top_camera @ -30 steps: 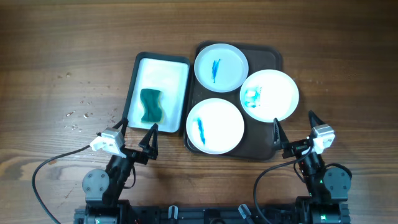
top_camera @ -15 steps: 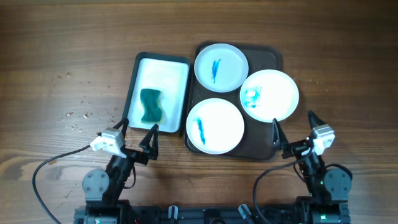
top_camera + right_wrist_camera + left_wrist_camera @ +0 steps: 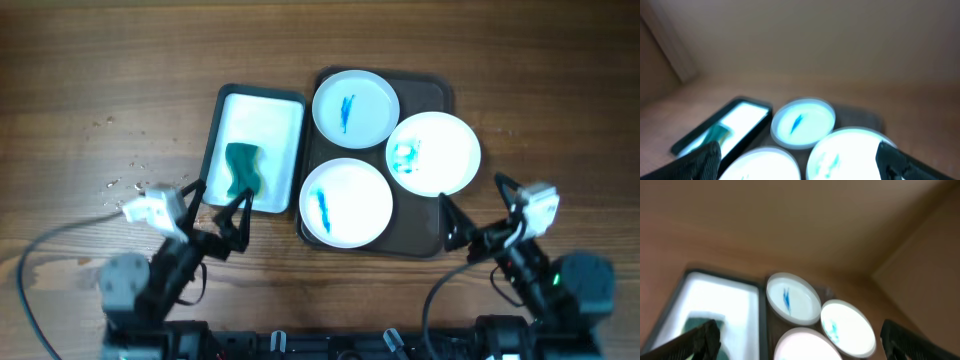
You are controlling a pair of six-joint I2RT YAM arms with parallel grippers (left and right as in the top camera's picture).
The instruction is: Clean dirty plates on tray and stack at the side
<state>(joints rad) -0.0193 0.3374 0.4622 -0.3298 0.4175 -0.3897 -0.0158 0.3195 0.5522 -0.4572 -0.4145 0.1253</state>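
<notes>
Far left on the wood tabletop point(image 3: 80, 90) lie a few pale specks point(image 3: 122, 186). The left gripper point(image 3: 218, 203) hovers at the near edge of the white-lined tub point(image 3: 211, 130), jaws spread wide, nothing between them. One fingertip is over the tub's near-left corner, the other over the middle of its near edge. Inside the tub, toward the near end, sits a green sponge point(image 3: 243, 170).

Just right of the tub, sides nearly touching, is the dark tray point(image 3: 438, 92) with all 3 plates on it:
- far-left plate point(image 3: 355, 106) – one blue streak near its centre
- near plate point(image 3: 346, 202) – blue streak left of centre
- right plate point(image 3: 433, 152) – teal smear on its left half; it juts out past the tray's right rim

The right gripper point(image 3: 473, 197) hovers at the tray's near-right corner, also opened wide & empty, close to the right plate but apart from it.

Both wrist views are blurred; each shows the plates and tub ahead, between parted fingers.
</notes>
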